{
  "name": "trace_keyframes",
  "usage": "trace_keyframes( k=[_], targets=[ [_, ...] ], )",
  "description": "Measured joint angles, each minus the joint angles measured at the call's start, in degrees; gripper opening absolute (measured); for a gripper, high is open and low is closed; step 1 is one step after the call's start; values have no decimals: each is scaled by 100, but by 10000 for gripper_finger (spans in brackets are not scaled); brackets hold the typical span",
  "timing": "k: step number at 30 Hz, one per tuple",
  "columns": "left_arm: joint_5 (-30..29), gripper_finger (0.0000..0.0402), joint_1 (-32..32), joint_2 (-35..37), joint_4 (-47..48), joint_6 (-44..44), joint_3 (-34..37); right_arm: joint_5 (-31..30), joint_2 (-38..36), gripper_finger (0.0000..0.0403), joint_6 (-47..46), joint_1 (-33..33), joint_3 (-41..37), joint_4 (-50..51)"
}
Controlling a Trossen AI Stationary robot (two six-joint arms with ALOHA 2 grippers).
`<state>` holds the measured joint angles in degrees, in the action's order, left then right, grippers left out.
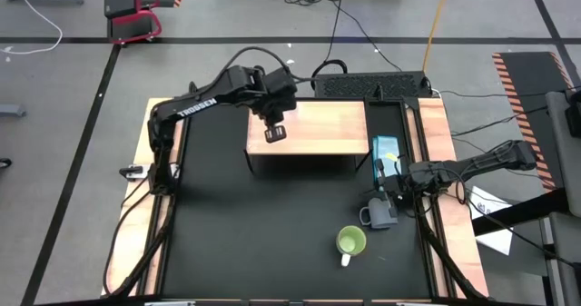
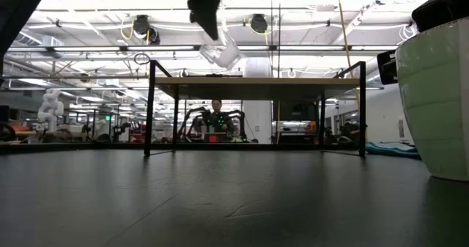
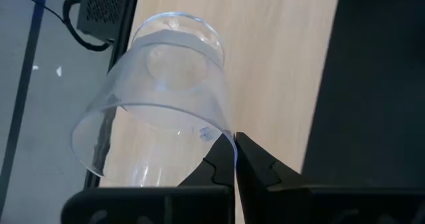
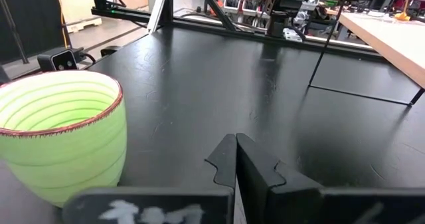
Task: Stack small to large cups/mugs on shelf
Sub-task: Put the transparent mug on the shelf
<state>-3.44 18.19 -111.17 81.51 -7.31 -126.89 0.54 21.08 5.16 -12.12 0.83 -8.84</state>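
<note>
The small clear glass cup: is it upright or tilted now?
Tilted. The small clear glass cup hangs slanted from the left gripper, pinched at its rim, above the light-wood shelf.

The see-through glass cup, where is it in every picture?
High view: glass cup in the left hand, over the shelf.
Low view: top middle, above the shelf.
Left wrist view: centre, over the shelf.
Right wrist view: not there.

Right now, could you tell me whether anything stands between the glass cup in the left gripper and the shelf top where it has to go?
Nothing visible does. The left gripper holds the glass cup by its rim, tilted, above the shelf, whose board shows bare beneath it. The green mug and grey-blue mug sit on the table.
</note>
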Motion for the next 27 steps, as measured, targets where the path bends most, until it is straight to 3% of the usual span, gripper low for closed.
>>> trace_keyframes(
  k=[7,15,27],
  targets=[
    [25,0,-37,12,872,22,-470,0,0,0,1,0,0,-109],
    [297,0,-89,1,858,-227,-402,0,2,0,19,0,-1,-243],
    [-21,0,-447,-5,850,-1168,-395,0,24,0,10,0,-1,-249]
  ],
)
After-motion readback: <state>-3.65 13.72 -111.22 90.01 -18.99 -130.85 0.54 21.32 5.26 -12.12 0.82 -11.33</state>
